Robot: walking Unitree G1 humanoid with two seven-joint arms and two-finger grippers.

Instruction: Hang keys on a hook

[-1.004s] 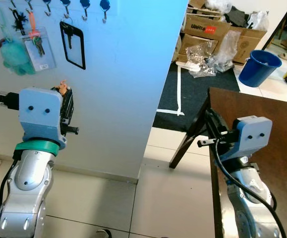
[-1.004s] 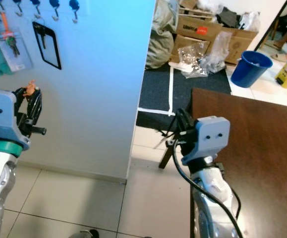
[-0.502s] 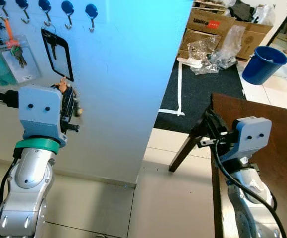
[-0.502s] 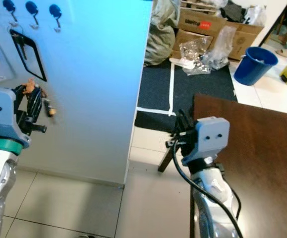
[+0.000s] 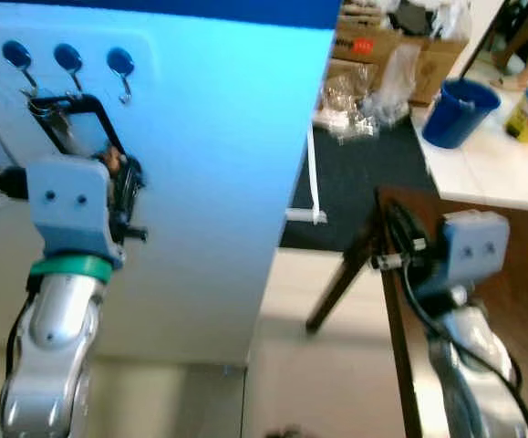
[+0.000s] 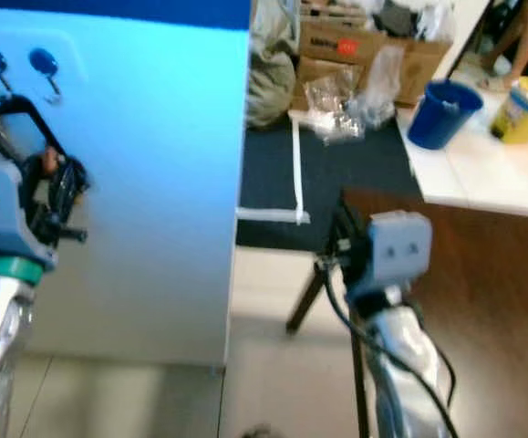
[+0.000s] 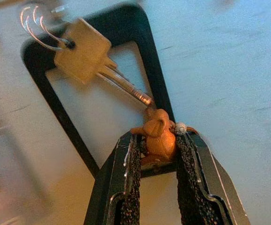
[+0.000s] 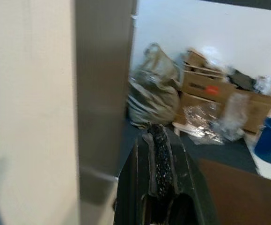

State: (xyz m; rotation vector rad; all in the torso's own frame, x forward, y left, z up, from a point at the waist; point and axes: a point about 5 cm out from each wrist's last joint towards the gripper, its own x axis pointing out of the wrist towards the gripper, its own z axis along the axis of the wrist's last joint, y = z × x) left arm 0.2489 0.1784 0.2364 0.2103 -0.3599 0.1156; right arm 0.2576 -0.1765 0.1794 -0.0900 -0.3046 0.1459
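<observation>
A: What does the left gripper (image 7: 156,154) hold?

B: Its fingers are pinching an orange charm (image 7: 157,138) — the keys' fob, it seems. It is raised close to the white board (image 5: 227,164), just below the hooks (image 5: 118,66).

A: And the risk?

B: A black frame with a key (image 7: 86,58) already hangs directly beyond the fingers. The charm may catch on it, or the ring may miss a free hook — the head views are blurred.

A: The right gripper (image 8: 159,140)?

B: Pressed together, idle near the brown table (image 5: 519,237).
</observation>
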